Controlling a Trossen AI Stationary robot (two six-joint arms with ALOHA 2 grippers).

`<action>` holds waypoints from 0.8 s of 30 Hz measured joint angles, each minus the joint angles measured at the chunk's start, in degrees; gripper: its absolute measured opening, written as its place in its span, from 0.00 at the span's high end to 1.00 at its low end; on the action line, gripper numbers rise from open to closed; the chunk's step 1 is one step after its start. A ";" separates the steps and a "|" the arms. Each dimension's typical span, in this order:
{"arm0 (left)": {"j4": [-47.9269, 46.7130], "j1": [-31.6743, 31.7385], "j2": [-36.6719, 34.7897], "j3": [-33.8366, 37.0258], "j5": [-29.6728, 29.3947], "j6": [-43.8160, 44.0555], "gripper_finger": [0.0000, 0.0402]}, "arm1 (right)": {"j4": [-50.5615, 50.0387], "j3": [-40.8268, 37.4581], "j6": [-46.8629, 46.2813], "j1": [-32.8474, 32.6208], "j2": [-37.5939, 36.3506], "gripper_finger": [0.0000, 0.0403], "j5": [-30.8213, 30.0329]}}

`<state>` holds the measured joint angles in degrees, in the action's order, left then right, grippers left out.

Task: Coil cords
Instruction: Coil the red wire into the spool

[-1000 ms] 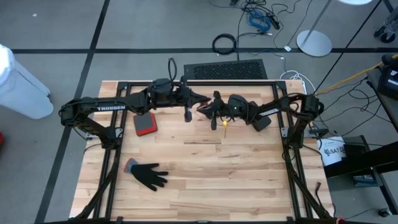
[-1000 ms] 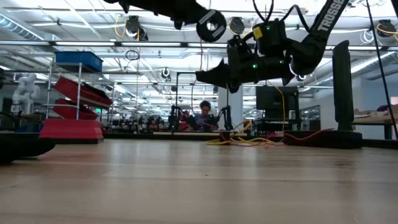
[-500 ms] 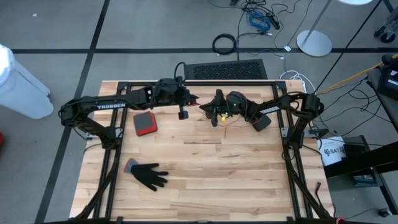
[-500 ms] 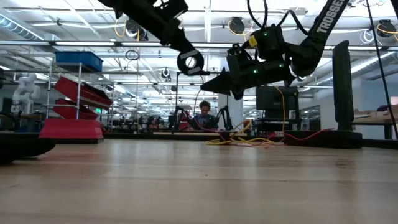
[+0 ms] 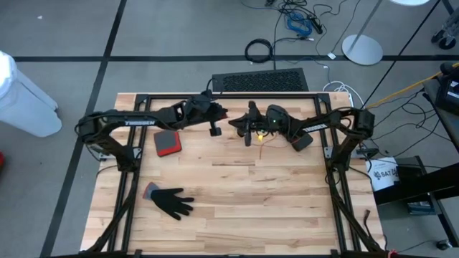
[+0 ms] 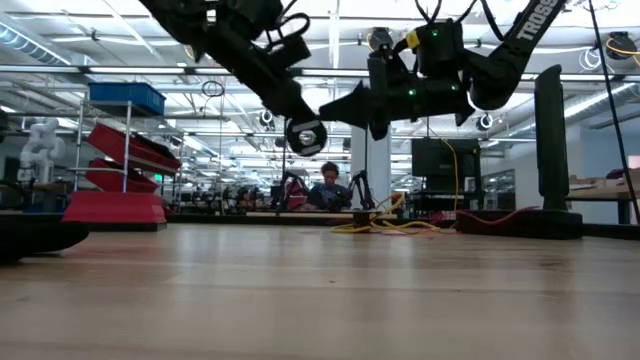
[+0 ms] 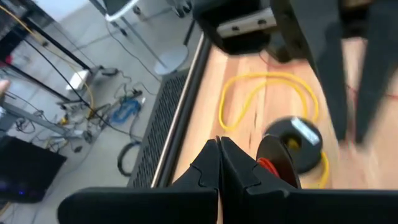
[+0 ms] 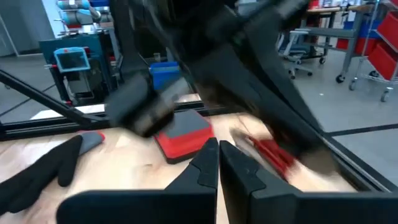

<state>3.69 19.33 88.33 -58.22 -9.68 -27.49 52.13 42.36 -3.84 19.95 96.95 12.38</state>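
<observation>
Grippers hang shut, the left one holding a black spool of red cord, above the table's (image 5: pixel 237 193) far edge: left gripper (image 5: pixel 224 115) meets right gripper (image 5: pixel 234 123) tip to tip, with the yellow cord (image 7: pixel 268 93) looped on the wood just beneath them.

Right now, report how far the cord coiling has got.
Nothing looks finished. The yellow cord lies in a loose loop on the table, not a tidy bundle. Both arms are raised over the far side: left gripper and right gripper are shut, tips near each other, the left one holding a spool of red cord. The black cord isn't identifiable. Coiling remains.
</observation>
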 joint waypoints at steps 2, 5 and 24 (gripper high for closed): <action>4.51 -0.61 2.19 0.04 -1.06 -0.01 1.00 | -0.51 0.62 -0.01 -0.28 0.00 1.00 -0.01; 10.57 -1.46 4.77 0.04 -3.06 -0.34 1.00 | -1.06 1.06 0.01 -0.60 0.00 1.00 -0.37; 15.29 -1.85 5.64 0.04 -4.10 -2.88 1.00 | -5.62 -3.95 2.67 -1.69 2.69 0.84 -0.19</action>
<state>18.99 17.47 93.97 -58.17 -13.78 -30.36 46.51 38.41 -1.17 18.26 99.63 12.19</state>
